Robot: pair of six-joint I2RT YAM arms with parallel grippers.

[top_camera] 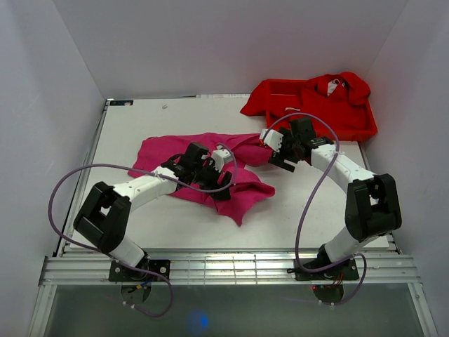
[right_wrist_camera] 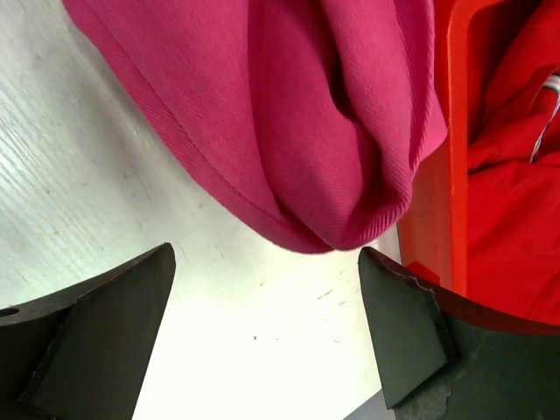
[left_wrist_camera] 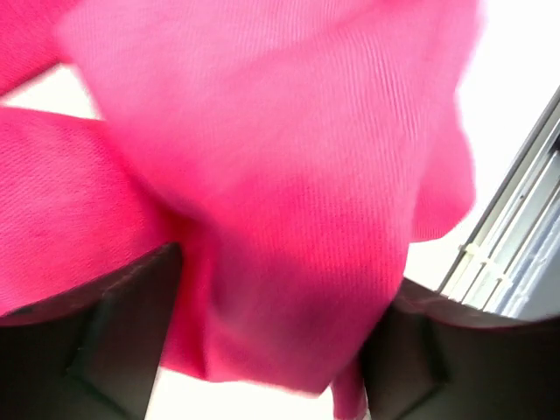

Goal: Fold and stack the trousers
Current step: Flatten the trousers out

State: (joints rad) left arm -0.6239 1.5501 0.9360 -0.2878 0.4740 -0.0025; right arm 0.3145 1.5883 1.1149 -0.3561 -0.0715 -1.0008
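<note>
The magenta-pink trousers (top_camera: 158,151) lie crumpled on the white table, spread from the centre-left to the red tray. My left gripper (top_camera: 219,181) is above their middle. In the left wrist view its jaws (left_wrist_camera: 271,350) stand wide apart, and a loose, blurred bulge of trousers cloth (left_wrist_camera: 289,175) hangs between them. My right gripper (top_camera: 276,153) hovers at the trousers' right end. It is open in the right wrist view (right_wrist_camera: 267,324), with only bare table between the fingers. A rounded fold of the trousers (right_wrist_camera: 306,114) lies just ahead of its fingertips.
A red plastic tray (top_camera: 365,130) sits at the back right with bright red garments (top_camera: 337,88) heaped in it. Its wall (right_wrist_camera: 433,210) stands close beside my right gripper's right finger. White walls enclose the table. The metal rail (left_wrist_camera: 516,245) runs along the near edge.
</note>
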